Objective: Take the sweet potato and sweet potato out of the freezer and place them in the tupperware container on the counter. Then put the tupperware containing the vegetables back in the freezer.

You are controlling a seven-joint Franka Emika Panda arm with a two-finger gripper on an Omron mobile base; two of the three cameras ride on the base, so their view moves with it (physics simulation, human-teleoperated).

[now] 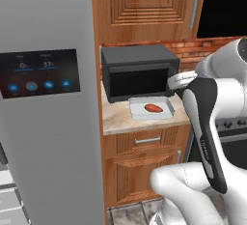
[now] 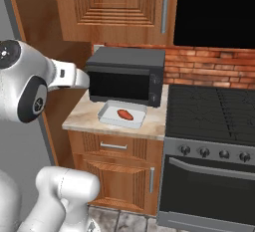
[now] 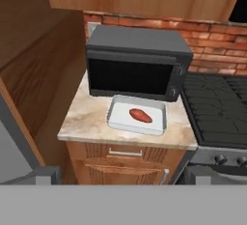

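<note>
One sweet potato [image 3: 140, 115] lies in the tupperware container [image 3: 116, 120] just before the microwave [image 3: 135, 64], long axis slanting across the tray. It sits ahead of and below my gripper [image 3: 123, 180], jaws wide, holding nothing
</note>
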